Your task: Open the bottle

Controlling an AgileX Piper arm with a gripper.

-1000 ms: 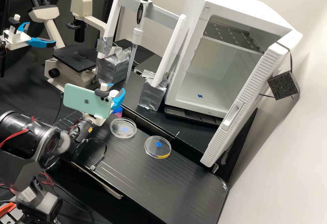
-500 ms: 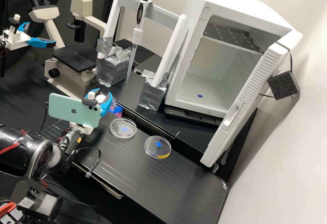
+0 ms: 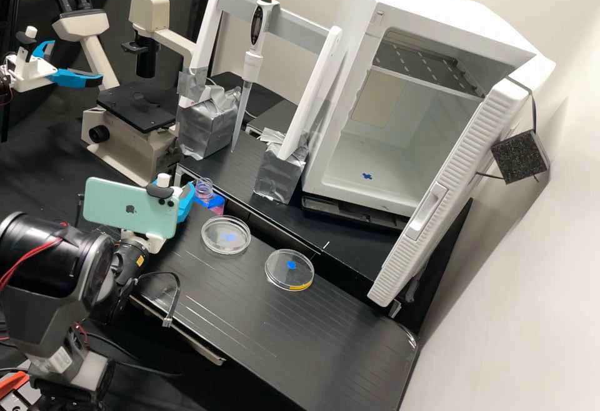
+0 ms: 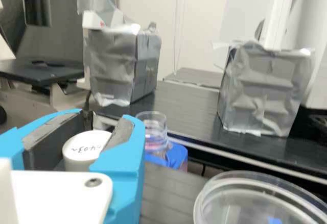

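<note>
Our jaws (image 4: 104, 123), parted by just a cap's width, hold the white cap (image 4: 83, 148) away from the bottle (image 4: 155, 138), which stands bare-necked on the bench (image 3: 281, 336); we judge the opening done, with at most the cap to set down

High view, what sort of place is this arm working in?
Most likely a biology or cell-culture laboratory. A beige and black microscope stands at the back, a slim white pipette with a red button hangs upright, and two clear round shallow dishes lie nearby.
</note>
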